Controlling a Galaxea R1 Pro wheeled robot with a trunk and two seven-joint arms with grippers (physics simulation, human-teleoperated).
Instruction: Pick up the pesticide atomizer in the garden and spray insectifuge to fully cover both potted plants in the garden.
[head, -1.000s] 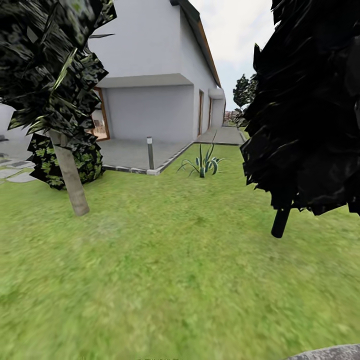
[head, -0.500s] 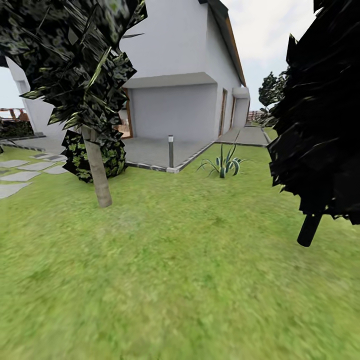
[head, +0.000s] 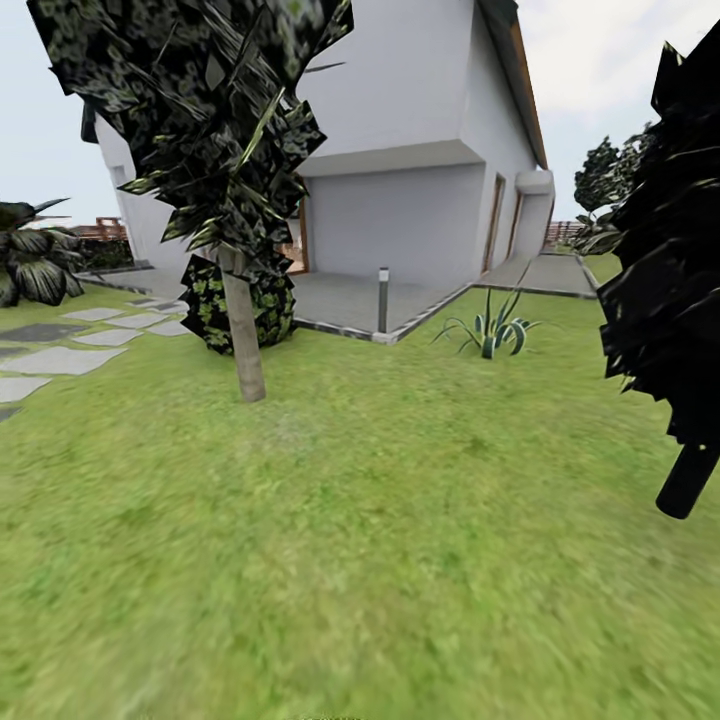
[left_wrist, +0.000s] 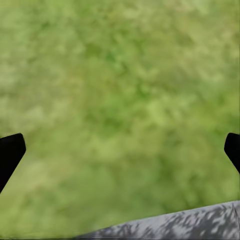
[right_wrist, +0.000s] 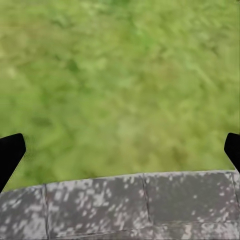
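My left fingers (left_wrist: 11, 154) are spread wide with nothing between them, above blurred lawn (left_wrist: 120, 100), a grey paving edge (left_wrist: 190, 222) beneath. My right fingers (right_wrist: 11, 152) are likewise released, over grass and speckled stone slabs (right_wrist: 125, 205). From the head, open lawn (head: 360, 560) runs ahead. A pale trunk (head: 243, 340) stands at 11 o'clock, a black trunk (head: 688, 480) at 3. Flat stepping stones (head: 60, 358) lie at 9; a slim grey lamp (head: 383, 298) and spiky plant (head: 492, 330) edge the patio by the white house (head: 420, 150). I see no atomizer here.
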